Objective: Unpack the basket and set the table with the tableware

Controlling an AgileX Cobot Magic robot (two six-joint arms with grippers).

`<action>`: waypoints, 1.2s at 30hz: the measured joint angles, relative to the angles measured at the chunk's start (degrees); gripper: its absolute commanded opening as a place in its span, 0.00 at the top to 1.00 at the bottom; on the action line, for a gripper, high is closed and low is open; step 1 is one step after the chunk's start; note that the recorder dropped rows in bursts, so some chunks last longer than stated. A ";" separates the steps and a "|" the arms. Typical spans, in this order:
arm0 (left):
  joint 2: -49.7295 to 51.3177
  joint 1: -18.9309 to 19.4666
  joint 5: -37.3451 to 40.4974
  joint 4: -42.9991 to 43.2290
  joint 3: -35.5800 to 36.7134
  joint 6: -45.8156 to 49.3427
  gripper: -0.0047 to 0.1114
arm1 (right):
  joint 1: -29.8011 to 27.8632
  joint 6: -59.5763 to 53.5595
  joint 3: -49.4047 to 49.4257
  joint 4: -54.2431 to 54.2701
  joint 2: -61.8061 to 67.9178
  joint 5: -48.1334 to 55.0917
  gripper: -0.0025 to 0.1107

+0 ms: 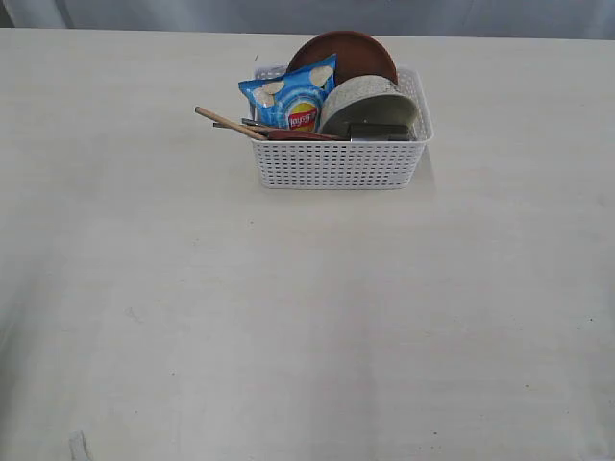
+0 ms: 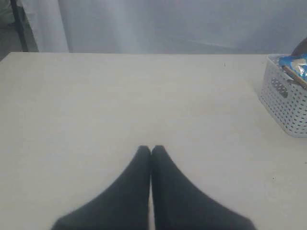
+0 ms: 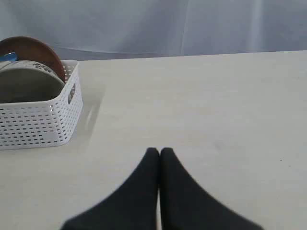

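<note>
The white perforated basket point(image 1: 336, 163) stands at the back middle of the pale table point(image 1: 288, 307). Inside it lean a reddish-brown plate point(image 1: 346, 50), a pale grey bowl point(image 1: 370, 104), wooden chopsticks point(image 1: 226, 122), a dark red-brown spoon point(image 1: 298, 135) and dark steel pieces point(image 1: 377, 130). My left gripper point(image 2: 151, 149) is shut and empty over bare table, with the basket point(image 2: 288, 103) off to one side. The right gripper point(image 3: 159, 151) is shut and empty too, away from the basket point(image 3: 38, 122), the plate point(image 3: 33, 50) and the bowl point(image 3: 29, 84). Neither gripper shows in the exterior view.
A blue chips bag point(image 1: 293, 96) stands in the basket's left part, its corner also in the left wrist view point(image 2: 293, 62). A grey curtain point(image 3: 168, 24) hangs behind the table's far edge.
</note>
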 measured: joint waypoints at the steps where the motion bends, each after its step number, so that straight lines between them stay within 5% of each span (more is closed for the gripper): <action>1: 0.00 0.00 0.00 0.00 0.00 0.00 0.96 | 0.00 0.00 0.00 0.00 0.00 0.00 0.97; 15: 0.00 0.00 0.00 0.00 0.00 0.00 0.96 | 0.00 0.00 0.00 0.00 0.00 -2.36 0.97; 30: 0.00 0.00 0.00 0.00 0.00 0.00 0.96 | 0.00 0.10 0.00 0.06 -0.12 -54.92 0.97; 36: 0.00 0.00 0.00 0.00 0.00 0.00 0.96 | 0.00 2.00 0.00 0.14 -0.12 -60.48 0.97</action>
